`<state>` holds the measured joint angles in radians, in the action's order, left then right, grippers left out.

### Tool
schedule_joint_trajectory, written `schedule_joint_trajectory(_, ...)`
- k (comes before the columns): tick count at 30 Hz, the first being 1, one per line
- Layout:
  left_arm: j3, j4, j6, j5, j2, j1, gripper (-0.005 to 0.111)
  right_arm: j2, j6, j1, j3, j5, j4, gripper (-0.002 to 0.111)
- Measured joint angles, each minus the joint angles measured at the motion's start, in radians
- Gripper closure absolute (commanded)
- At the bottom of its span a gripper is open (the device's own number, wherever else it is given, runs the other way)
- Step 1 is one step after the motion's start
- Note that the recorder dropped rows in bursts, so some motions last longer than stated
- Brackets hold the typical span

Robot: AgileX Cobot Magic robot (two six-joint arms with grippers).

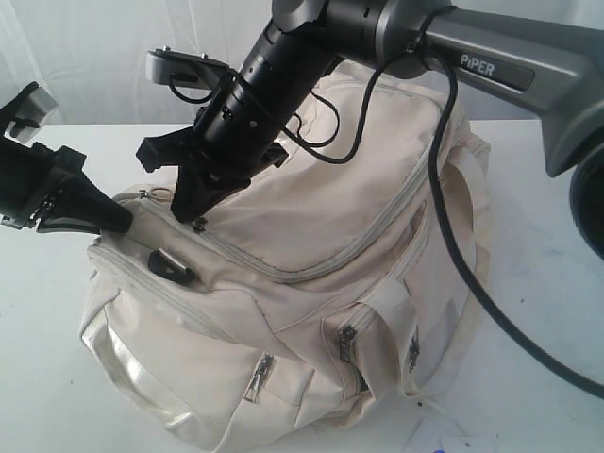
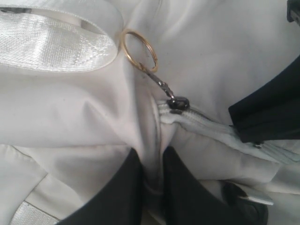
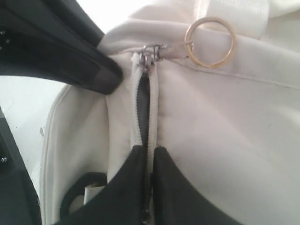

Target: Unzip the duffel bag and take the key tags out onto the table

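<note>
Bag sits partly unzipped on the surface in the exterior view, left claw and right claw at one end; the left wrist view shows the left pinching fabric beside the slider; the right wrist view shows the right narrow on the zip, perhaps its pull, so unzipping is in hand: next, drag along the track.

This looks like a robotics lab: a wide white tabletop, a plain white curtain backdrop hanging at twelve o'clock, and a grey machine arm lettered PiPER reaching in from two o'clock, its black cable trailing toward four o'clock.
</note>
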<state>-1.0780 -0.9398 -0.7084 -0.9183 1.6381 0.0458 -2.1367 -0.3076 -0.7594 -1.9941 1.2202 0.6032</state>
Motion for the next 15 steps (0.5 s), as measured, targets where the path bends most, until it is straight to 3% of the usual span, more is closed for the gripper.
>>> schedule_joint_trajectory(15, 0.0, 0.002, 0.0, 0.0, 0.0, 0.0, 0.107, 0.011, 0.001, 0.0, -0.015, 0.0, -0.104, 0.108)
